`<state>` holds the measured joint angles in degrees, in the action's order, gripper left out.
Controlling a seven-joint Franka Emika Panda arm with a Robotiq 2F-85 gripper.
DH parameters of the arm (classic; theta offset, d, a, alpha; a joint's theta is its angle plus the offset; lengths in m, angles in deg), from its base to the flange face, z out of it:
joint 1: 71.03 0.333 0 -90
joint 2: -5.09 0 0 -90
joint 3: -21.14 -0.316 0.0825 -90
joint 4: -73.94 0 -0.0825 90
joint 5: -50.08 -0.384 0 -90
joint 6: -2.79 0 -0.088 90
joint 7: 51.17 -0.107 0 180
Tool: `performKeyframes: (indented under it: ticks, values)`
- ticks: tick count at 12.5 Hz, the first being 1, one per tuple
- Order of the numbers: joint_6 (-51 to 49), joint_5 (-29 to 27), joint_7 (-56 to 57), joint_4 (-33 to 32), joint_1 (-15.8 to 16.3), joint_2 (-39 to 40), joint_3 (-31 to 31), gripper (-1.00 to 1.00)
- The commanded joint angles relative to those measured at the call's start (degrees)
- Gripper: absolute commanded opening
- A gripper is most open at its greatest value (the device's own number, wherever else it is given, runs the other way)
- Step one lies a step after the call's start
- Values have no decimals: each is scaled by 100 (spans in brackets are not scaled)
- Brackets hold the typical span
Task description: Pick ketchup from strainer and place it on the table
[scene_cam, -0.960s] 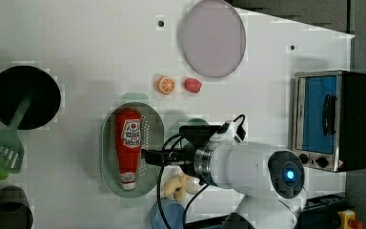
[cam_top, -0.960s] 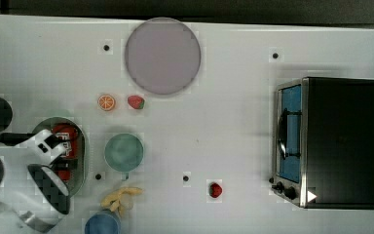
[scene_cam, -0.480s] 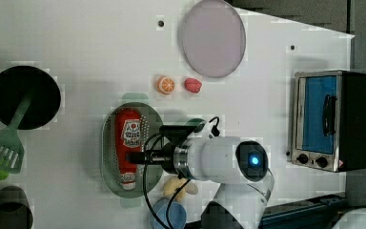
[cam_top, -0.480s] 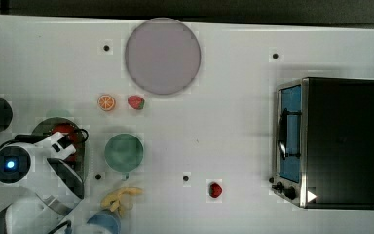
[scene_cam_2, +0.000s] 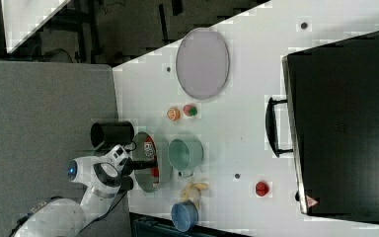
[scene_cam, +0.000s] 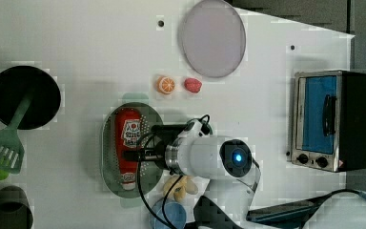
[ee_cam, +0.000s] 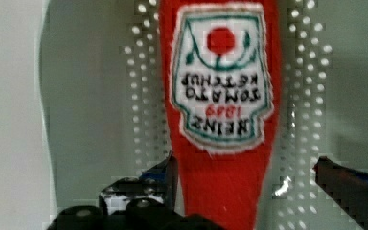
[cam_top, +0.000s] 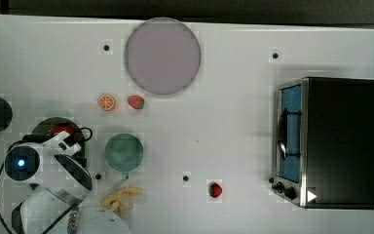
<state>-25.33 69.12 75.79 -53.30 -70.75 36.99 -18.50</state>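
The gripper (ee_cam: 247,179), fingers spread apart, straddles the ketchup bottle (ee_cam: 220,96) lying in the strainer (scene_cam: 108,157), seemingly without touching.

Two strawberries (cam_top: 136,102) (cam_top: 215,189), one ketchup (scene_cam: 129,143).

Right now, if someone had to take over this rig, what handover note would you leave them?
Tool: open, fingers either side of the ketchup's narrow end, not yet closed on it.
Ketchup: lying lengthwise in the strainer, label up.
Strainer: on the table, with the green cup on its right in the top view.
Done: approach to the bottle.
Left: close, lift it out, set it on bare tabletop.
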Motion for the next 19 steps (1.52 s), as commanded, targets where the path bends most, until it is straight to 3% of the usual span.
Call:
performKeyframes:
  ticks: [1, 2, 3, 9, 14, 19]
  values:
    - [98, 46, -280, 387, 241, 290, 277, 40]
    - [156, 46, -280, 476, 322, 399, 331, 18]
    - [170, 46, -281, 542, 357, 435, 348, 13]
    - [-755, -98, -280, 540, 249, -463, 65, 13]
    - [-1521, -1184, -125, 683, -65, -1922, -97, 13]
    - [-3240, -1442, 1154, 1243, -668, -2703, 294, 13]
